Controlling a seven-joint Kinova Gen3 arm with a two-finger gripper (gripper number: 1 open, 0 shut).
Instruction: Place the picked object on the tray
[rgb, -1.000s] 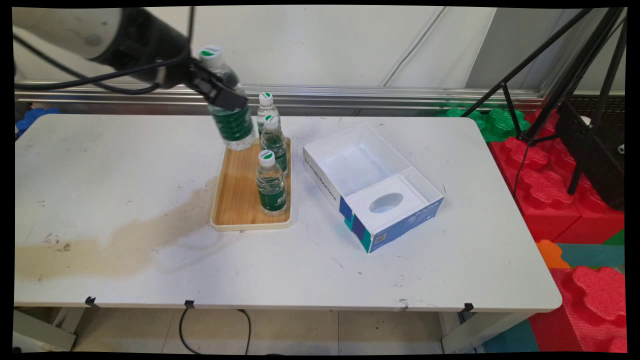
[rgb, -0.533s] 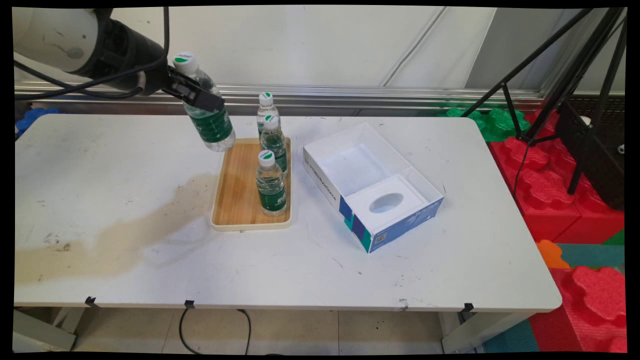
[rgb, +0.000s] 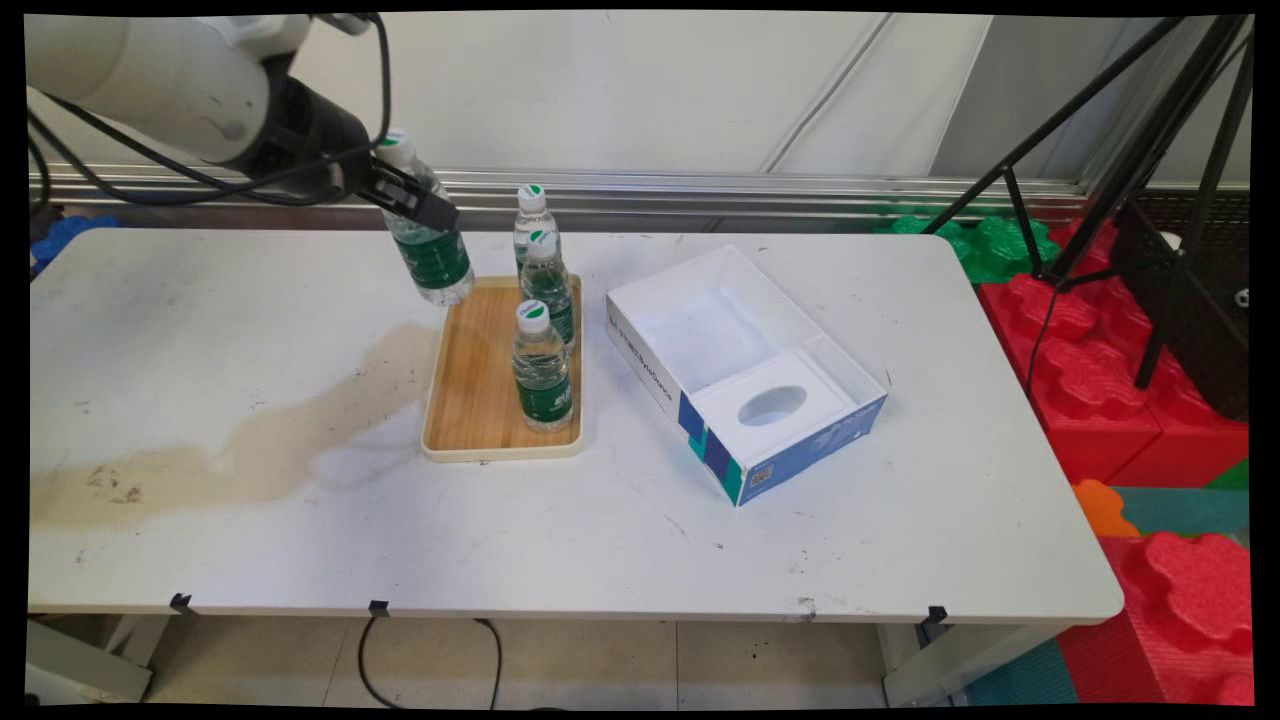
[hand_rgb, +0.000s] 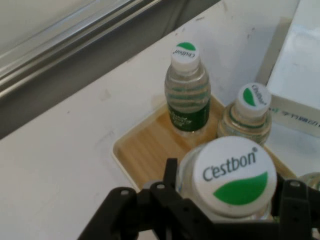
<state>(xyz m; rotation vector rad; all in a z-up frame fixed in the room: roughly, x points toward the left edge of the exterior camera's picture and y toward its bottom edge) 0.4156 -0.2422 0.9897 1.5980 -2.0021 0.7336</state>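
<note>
Above the tray's far left corner: hand (rgb: 418, 203) clamped on a water bottle (rgb: 428, 250).
Main view: the bottle hangs tilted, clear of the wooden tray (rgb: 478, 385); three bottles (rgb: 541, 365) stand along its right side, an open box (rgb: 745, 370) beside it on the table (rgb: 200, 330). Hand view: the held bottle's cap (hand_rgb: 235, 176) sits between the fingers (hand_rgb: 172, 187).

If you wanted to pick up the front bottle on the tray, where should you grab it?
Probably around the clear body just above the green label of the front bottle. It stands upright on the tray, so level fingers fit round it. Come from the left, over the bare wood; another bottle stands close behind, and the box lies to the right.
</note>
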